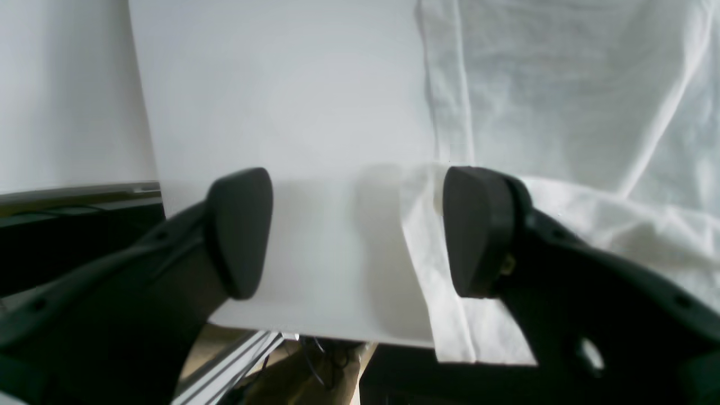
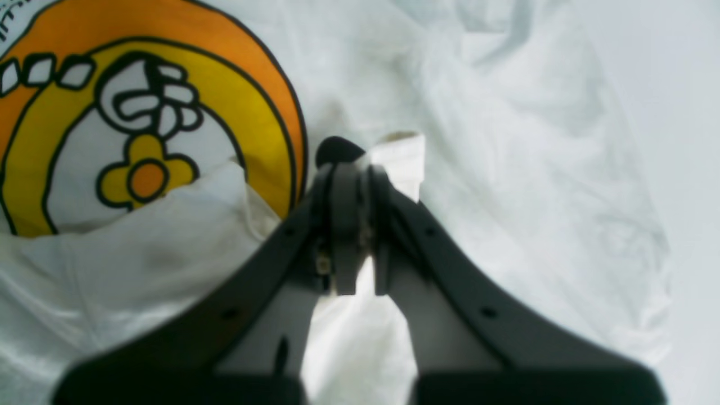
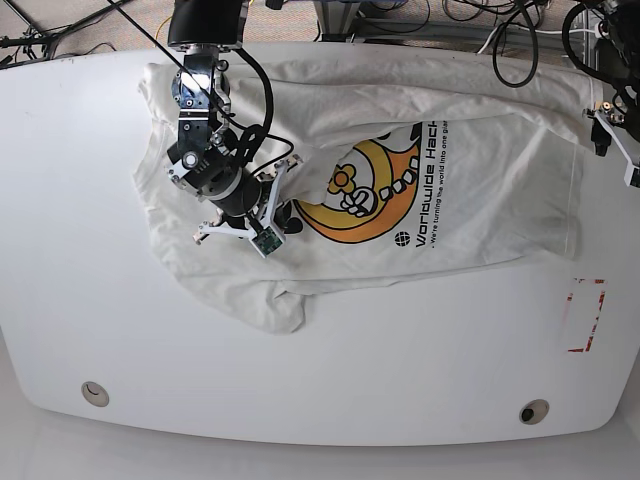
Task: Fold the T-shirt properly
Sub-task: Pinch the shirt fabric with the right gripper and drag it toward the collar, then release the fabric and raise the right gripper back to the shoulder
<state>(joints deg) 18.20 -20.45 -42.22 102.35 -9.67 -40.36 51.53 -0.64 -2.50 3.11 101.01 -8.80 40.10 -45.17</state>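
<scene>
The white T-shirt (image 3: 480,190) lies spread and wrinkled on the table (image 3: 330,380), print side up, with its yellow-orange cartoon graphic (image 3: 360,195) and black lettering showing. My right gripper (image 3: 283,218) is above the shirt at the graphic's edge. In the right wrist view this gripper (image 2: 351,163) is shut, a small tab of white cloth pinched at its tips beside the graphic (image 2: 140,112). At the shirt's far end, by the table edge, my left gripper (image 3: 603,125) stands open. In the left wrist view its fingers (image 1: 242,230) straddle the T-shirt's hem (image 1: 427,270).
A red-outlined rectangle (image 3: 585,315) is marked on the table near the right side. Two round holes (image 3: 95,392) (image 3: 533,411) sit near the front edge. Cables (image 3: 510,40) run behind the table's back edge. Below the table edge (image 1: 337,337) there is dark floor.
</scene>
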